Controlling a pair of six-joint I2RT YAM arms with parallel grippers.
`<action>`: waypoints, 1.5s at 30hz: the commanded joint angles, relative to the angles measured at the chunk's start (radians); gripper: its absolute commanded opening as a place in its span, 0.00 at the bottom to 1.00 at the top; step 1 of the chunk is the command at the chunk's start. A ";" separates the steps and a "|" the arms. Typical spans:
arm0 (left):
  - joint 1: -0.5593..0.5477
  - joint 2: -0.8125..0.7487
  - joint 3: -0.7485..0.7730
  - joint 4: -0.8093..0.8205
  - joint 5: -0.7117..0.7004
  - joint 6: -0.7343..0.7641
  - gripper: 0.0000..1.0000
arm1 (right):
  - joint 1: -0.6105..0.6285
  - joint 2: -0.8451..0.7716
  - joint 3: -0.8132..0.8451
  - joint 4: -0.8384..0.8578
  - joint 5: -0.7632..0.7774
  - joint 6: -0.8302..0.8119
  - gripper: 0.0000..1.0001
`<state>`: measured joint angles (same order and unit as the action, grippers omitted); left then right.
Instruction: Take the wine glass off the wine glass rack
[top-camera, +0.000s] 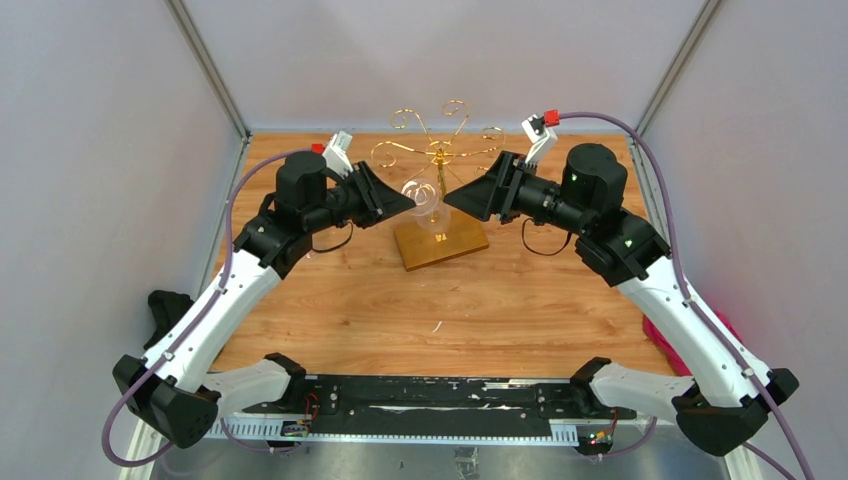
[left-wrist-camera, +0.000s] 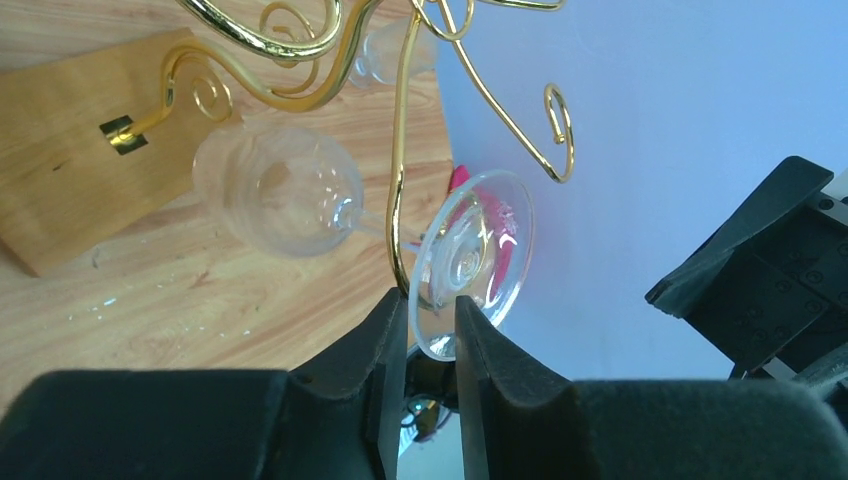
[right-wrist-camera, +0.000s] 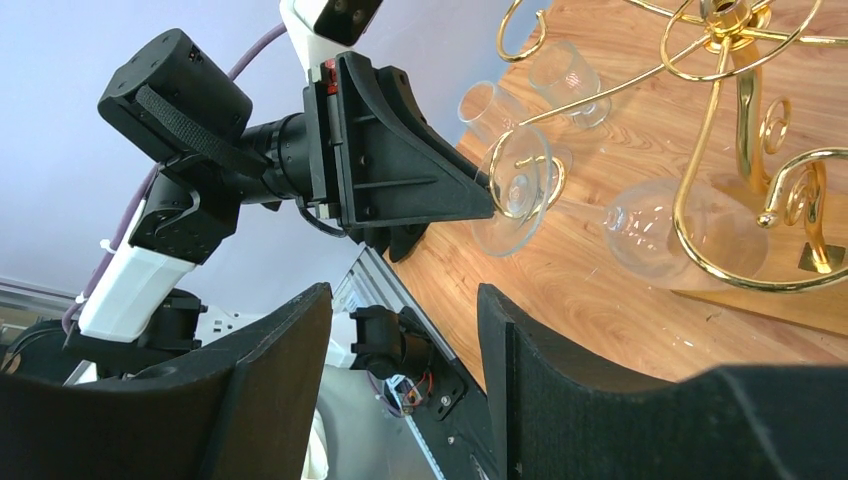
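Wooden tabletop (top-camera: 330, 300) below, my left gripper (left-wrist-camera: 432, 335) is narrowly open around the wine glass (left-wrist-camera: 285, 195) foot, hung on the wine glass rack (left-wrist-camera: 399, 200) (right gripper (right-wrist-camera: 405, 330) gapes empty); a crooked pull could snag wire, toppling it.

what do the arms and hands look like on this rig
The left arm and right arm are white shells with black joints. The left hand and right hand are black and wedge-shaped. A purple cable loops along each arm, and a red-tipped white connector sits at each wrist.

Gold wine glass rack (top-camera: 438, 155), tan wood-grain base (top-camera: 440, 245) — clear wine glass (left-wrist-camera: 275, 195).
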<state>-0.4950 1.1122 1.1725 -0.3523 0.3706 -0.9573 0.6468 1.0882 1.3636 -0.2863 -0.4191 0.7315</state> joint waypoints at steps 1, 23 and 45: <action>-0.013 -0.012 0.054 0.013 0.048 -0.019 0.26 | -0.017 -0.021 -0.011 -0.002 -0.009 -0.019 0.60; -0.013 0.020 0.148 -0.053 0.102 -0.041 0.22 | -0.044 -0.037 -0.031 -0.001 -0.034 -0.006 0.60; -0.013 -0.054 0.169 -0.182 0.016 0.027 0.57 | -0.053 -0.004 -0.055 0.017 -0.067 -0.006 0.60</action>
<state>-0.5007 1.0832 1.3216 -0.4667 0.4095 -0.9695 0.6056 1.0836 1.3281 -0.2852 -0.4694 0.7322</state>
